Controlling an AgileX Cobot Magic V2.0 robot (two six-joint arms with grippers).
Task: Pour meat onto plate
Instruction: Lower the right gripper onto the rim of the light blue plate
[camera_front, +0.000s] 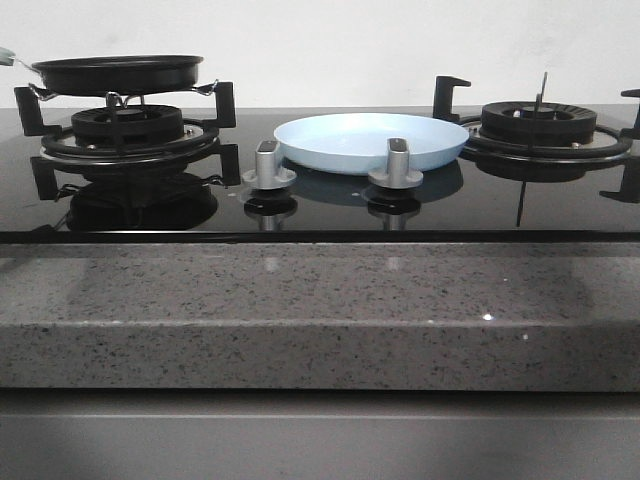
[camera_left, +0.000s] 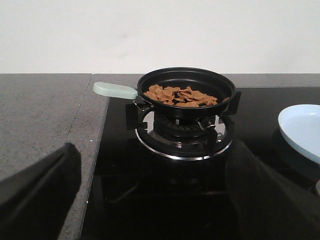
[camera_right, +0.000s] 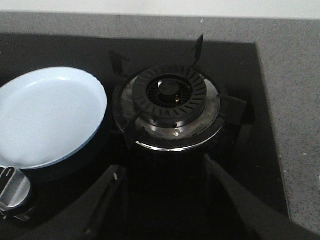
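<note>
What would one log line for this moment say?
meat: in pan on left burner | plate: empty, mid-hob | left gripper: open | right gripper: open | pour: not begun

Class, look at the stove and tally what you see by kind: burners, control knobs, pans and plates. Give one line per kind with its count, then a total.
Burners: 2, the left burner and the right burner
Control knobs: 2, left knob and right knob
Pans: 1, the black frying pan holding the meat
Plates: 1, the pale blue plate
Total: 6
</note>
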